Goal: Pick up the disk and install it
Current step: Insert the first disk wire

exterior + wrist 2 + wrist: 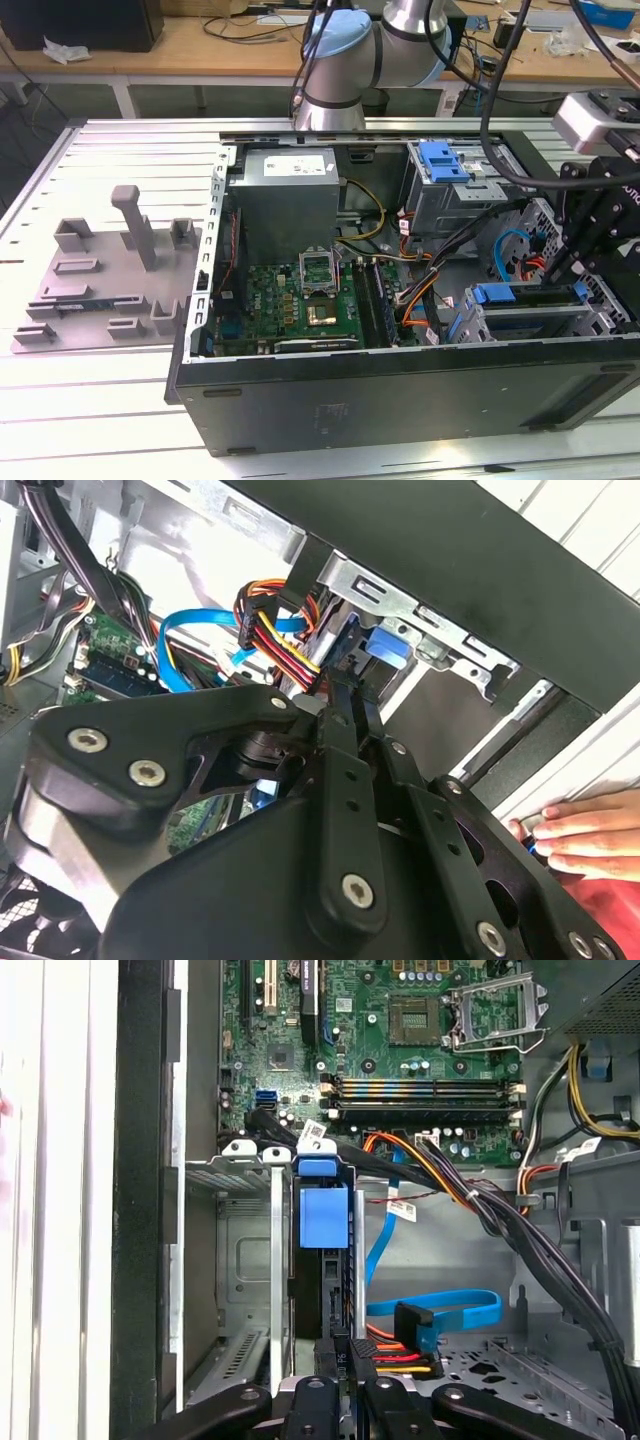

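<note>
One pincer (340, 1385) is clamped on the disk's (322, 1215) edge, seated upright within its bay (240, 1260).

Exterior overview; wrist views inside case (400, 390)

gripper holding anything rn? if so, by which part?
Cannot tell. The gripper sits at the near end of the disk, which stands on edge in the drive cage; the contact itself is hidden.

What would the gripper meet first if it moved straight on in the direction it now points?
Probably the disk, seated on edge in the drive cage with its blue carrier tab toward the camera. The gripper sits right at its near edge in the first wrist view; whether they touch is unclear.
</note>
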Robot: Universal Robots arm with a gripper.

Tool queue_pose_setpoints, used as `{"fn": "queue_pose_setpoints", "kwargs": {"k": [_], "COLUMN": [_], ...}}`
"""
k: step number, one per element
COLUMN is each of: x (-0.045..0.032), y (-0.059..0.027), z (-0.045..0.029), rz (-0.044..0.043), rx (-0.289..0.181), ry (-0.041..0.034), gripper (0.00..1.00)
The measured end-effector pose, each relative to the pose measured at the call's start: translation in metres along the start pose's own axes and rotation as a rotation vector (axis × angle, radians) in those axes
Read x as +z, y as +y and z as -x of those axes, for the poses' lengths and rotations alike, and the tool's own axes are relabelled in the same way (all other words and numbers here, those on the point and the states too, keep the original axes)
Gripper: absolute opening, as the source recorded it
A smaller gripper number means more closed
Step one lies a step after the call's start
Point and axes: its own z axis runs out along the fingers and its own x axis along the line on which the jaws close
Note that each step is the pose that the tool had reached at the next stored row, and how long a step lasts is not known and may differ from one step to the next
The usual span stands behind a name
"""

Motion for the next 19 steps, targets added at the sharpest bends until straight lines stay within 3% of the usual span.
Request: {"fn": "queue_pose_setpoints", "kwargs": {"k": [19], "x": [0.0065], "y": [-0.0008], "z": [0.0006], "rz": [0.0000], "rx": [0.000], "ry": [0.0000], "gripper": [0.17]}}
